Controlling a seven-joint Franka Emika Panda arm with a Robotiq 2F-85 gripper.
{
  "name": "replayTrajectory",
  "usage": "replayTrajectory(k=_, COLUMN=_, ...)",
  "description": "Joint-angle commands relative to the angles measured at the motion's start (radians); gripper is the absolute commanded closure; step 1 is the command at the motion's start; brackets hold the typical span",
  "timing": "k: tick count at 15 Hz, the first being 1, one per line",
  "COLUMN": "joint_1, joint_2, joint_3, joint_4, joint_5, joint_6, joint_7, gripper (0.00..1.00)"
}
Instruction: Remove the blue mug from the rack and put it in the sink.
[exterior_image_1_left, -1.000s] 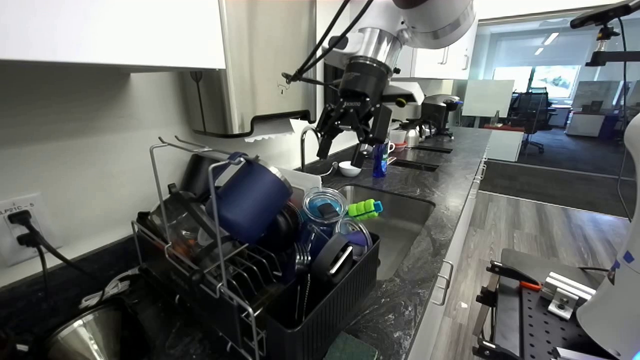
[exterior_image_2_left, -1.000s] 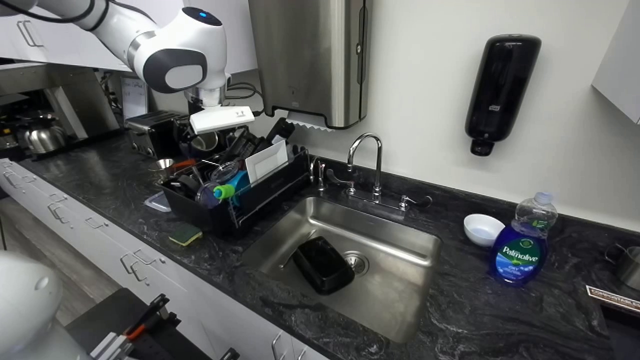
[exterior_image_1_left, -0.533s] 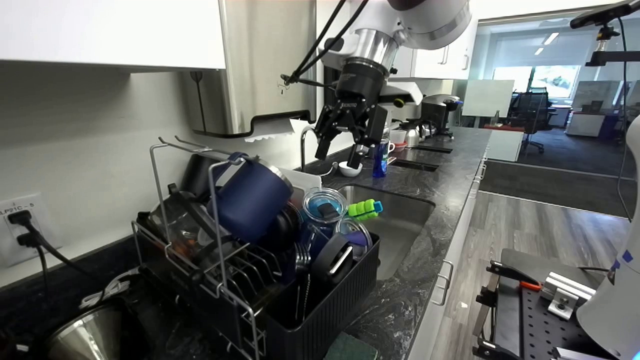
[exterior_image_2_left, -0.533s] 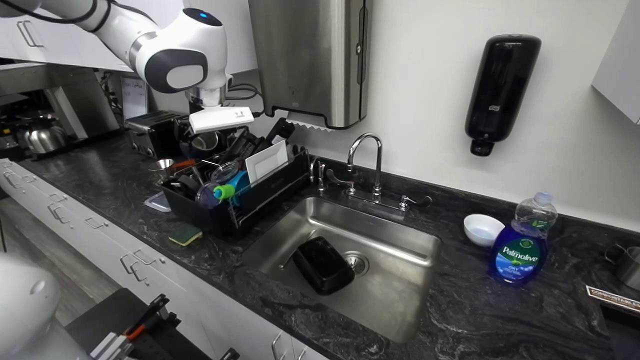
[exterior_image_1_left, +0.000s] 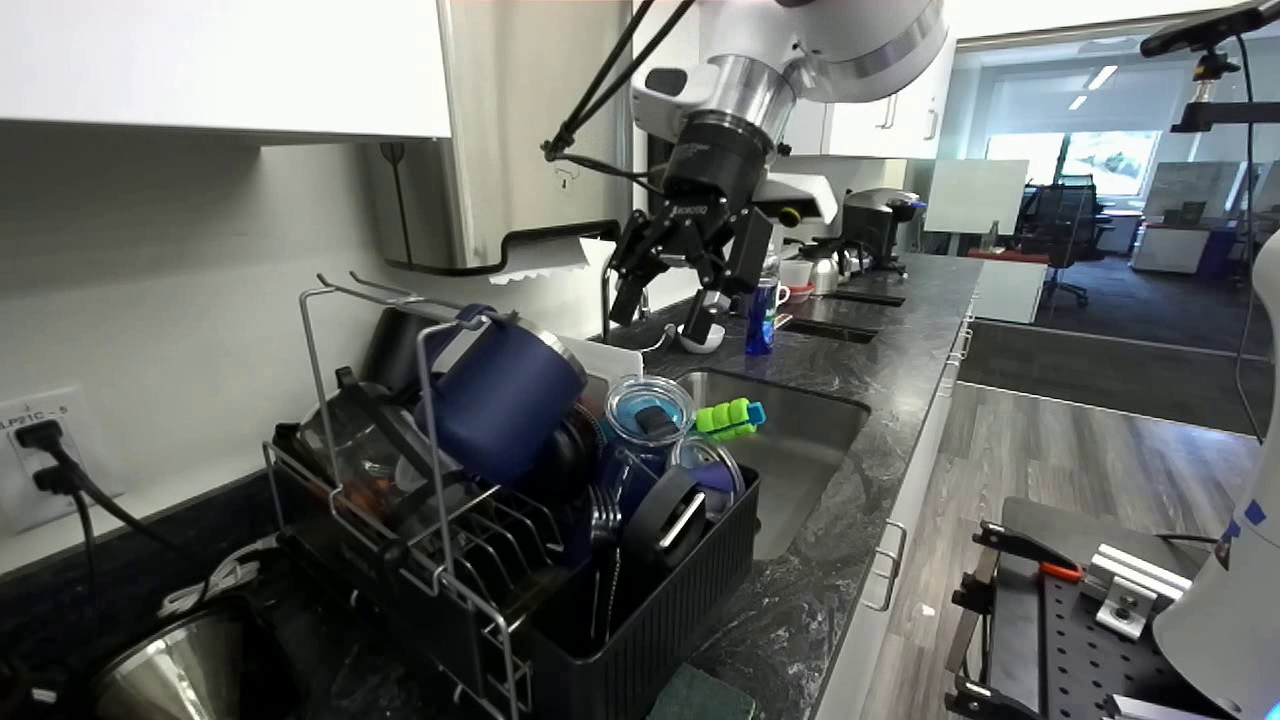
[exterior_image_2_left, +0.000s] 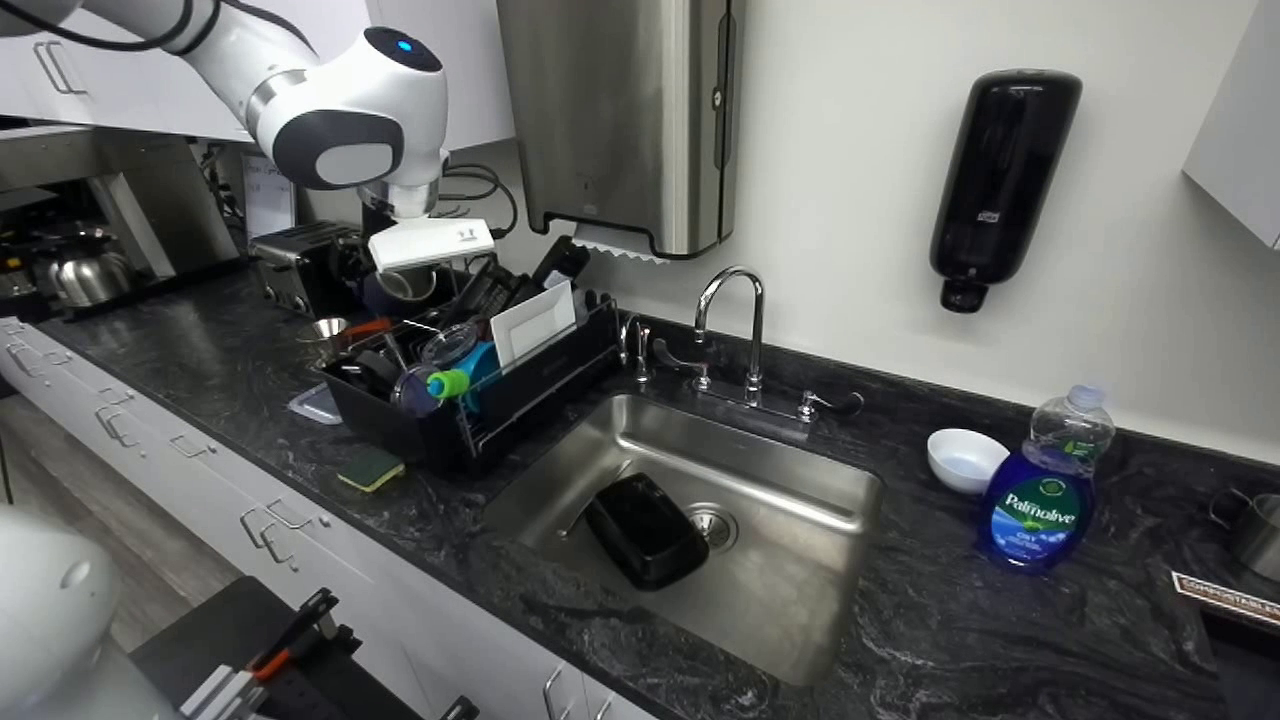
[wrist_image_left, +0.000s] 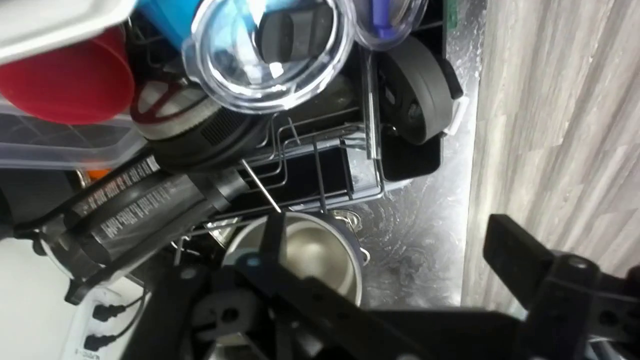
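Holding jaws apart, likely to take the navy-blue mug (exterior_image_1_left: 510, 405), tilted on the dish rack (exterior_image_2_left: 545, 378), apparently for drying.

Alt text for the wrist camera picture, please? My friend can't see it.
A robot's open gripper partly hides a blue mug at the edge of a dish rack, seen from above. The rack also holds a clear lid and a black lid.

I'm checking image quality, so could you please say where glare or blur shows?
Wrist view: white glare on a clear lid, smeared markings on a dark container; in an exterior view, an overbright window; in an exterior view, bright streaks along the sink.
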Motion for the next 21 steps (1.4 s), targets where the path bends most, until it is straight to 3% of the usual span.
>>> replayTrajectory(k=1, joint_1=-0.021, joint_2=0.015, joint_3=0.043, joint_4=-0.012, joint_5=0.139, joint_6=0.010, joint_7=-0.182, gripper=0.00)
replayTrajectory(k=9, joint_1=-0.054, joint_2=0.059, joint_3=0.097, joint_4=-0.023, joint_5=0.313, joint_6=0.032, joint_7=-0.425, gripper=0.00)
replayTrajectory(k=21, joint_1=-0.093, joint_2=0.155, joint_3=0.149, joint_4=0.025, joint_5=0.481, joint_6=0.061, joint_7=-0.548, gripper=0.00)
